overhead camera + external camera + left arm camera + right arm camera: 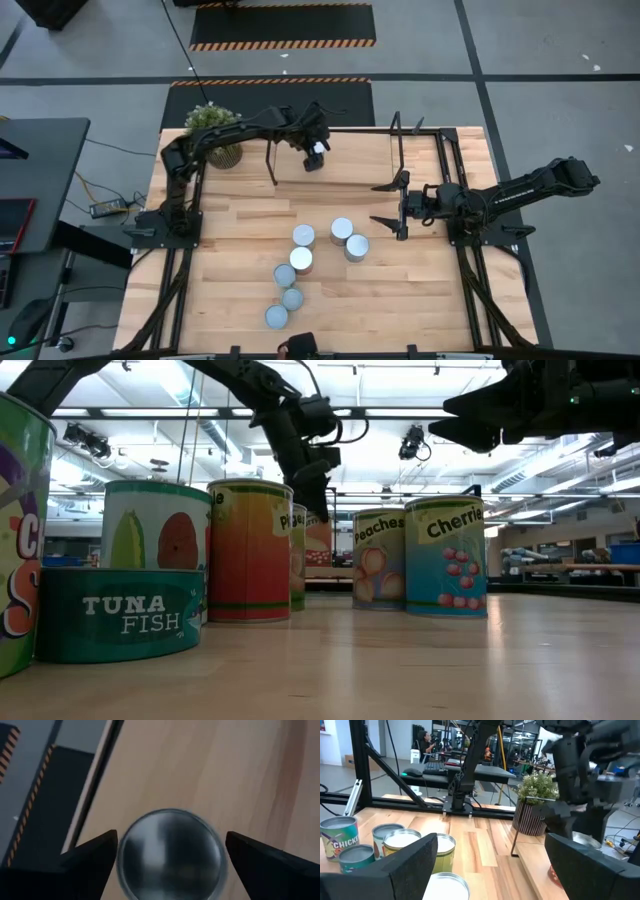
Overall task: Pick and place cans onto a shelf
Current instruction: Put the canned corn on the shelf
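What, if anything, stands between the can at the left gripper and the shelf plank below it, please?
Nothing visible: the left gripper straddles the can with open fingers, directly over the bare shelf plank.

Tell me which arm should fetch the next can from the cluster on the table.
Right, probably. The right gripper hangs open and empty beside the loose cans. The left gripper is over the shelf, its jaws open around a can there.
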Action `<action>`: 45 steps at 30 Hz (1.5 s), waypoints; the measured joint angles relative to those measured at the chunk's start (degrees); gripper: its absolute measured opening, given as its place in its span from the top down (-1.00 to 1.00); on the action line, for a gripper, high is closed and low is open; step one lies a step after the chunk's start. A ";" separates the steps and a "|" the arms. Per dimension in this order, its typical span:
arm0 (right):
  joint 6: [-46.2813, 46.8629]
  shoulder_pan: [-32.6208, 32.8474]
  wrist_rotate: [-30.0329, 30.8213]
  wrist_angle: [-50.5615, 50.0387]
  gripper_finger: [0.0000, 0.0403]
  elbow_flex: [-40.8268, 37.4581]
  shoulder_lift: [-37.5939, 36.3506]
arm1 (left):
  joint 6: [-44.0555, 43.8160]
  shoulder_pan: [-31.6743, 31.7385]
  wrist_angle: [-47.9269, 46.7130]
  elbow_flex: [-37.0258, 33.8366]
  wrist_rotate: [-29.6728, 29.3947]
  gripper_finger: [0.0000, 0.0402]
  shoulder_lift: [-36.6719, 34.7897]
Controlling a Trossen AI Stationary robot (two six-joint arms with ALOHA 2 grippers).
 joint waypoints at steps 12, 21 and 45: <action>0.06 0.00 0.02 0.07 -0.87 0.00 0.00 | 1.22 -1.06 1.72 -0.04 -8.87 -0.88 -0.58; 0.06 0.00 0.01 0.29 -0.87 0.00 0.00 | 1.88 -1.09 0.02 -0.04 -10.06 -0.88 -0.86; 0.48 0.00 0.00 1.89 -0.87 0.00 0.00 | 3.64 -8.89 13.62 -0.04 -29.67 -0.88 3.53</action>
